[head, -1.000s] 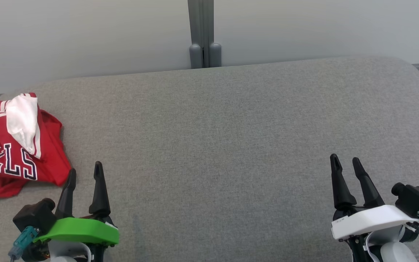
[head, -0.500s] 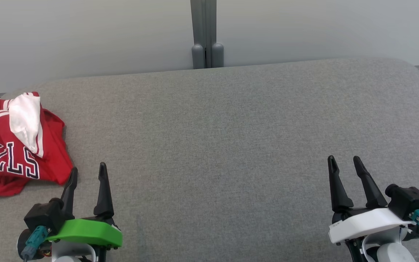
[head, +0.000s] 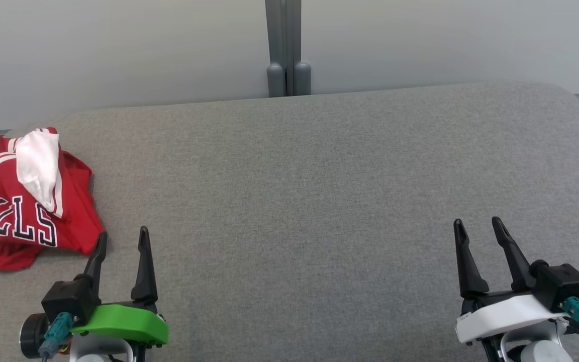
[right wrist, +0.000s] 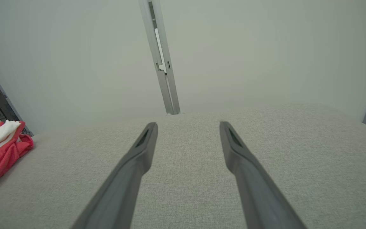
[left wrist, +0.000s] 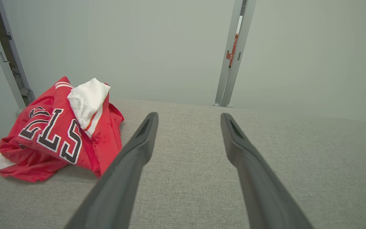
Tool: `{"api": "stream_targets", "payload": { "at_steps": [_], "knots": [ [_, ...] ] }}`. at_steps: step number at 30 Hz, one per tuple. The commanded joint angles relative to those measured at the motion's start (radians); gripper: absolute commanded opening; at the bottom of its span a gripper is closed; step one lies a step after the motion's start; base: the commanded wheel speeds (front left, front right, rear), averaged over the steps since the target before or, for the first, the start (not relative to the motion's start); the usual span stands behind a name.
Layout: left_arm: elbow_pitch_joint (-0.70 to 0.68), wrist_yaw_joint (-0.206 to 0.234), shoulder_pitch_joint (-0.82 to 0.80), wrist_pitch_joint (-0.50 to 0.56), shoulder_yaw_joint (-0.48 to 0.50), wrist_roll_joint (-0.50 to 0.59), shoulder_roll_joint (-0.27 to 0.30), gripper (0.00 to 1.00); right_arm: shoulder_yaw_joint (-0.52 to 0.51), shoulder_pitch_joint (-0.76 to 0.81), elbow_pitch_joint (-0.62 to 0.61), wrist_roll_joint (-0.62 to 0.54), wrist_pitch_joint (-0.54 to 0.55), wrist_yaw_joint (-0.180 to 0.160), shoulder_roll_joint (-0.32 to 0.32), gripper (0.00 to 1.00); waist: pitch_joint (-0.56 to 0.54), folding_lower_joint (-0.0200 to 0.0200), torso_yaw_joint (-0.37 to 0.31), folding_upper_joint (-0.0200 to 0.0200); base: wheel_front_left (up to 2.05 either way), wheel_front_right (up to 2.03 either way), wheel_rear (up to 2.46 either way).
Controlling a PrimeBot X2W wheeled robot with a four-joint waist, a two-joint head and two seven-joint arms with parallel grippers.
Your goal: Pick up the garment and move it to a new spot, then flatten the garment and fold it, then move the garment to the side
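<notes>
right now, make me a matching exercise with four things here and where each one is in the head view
1 red shirt
2 left gripper
3 right gripper
4 grey post

a lower right, open
b top middle, upright behind the grey pad
c far left, crumpled
d lower left, open, beside the shirt

Pairs: 1-c, 2-d, 3-a, 4-b

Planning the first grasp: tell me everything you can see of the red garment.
The garment is a red jersey-like top, seemingly soft fabric, with white stripe trim, white dark-outlined lettering and a white piece bunched on top. It lies crumpled in a heap at the left edge of the grey padded surface, resting on it. The open left claw is close beside it, not gripping.
</notes>
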Motion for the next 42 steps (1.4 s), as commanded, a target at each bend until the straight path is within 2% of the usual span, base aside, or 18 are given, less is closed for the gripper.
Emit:
{"api": "stream_targets", "payload": {
  "at_steps": [1, 19, 33, 42],
  "knots": [
    [-0.004, 0.005, -0.009, -0.002, 0.002, 0.019, 0.011, 1.00, -0.003, 0.012, -0.009, -0.025, -0.010, 0.000, -0.005, 1.00, -0.002, 0.0000, 0.002, 0.0000, 0.00, 0.00, 0.00],
    [-0.054, 0.013, 0.022, 0.071, -0.001, 0.064, 0.011, 1.00, -0.016, 0.022, -0.017, -0.124, -0.038, 0.000, -0.005, 1.00, -0.012, 0.0000, 0.017, 0.0000, 0.00, 0.00, 0.00],
    [-0.091, 0.023, 0.046, 0.121, 0.006, 0.020, 0.024, 1.00, -0.031, 0.026, -0.004, 0.004, -0.029, 0.000, -0.005, 1.00, -0.013, 0.0000, 0.014, 0.0000, 0.00, 0.00, 0.00],
    [-0.100, 0.025, 0.048, 0.119, 0.001, 0.015, 0.030, 1.00, -0.025, 0.026, 0.005, 0.025, -0.025, 0.000, -0.005, 1.00, -0.012, 0.0000, 0.012, 0.0000, 0.00, 0.00, 0.00]
  ]
}}
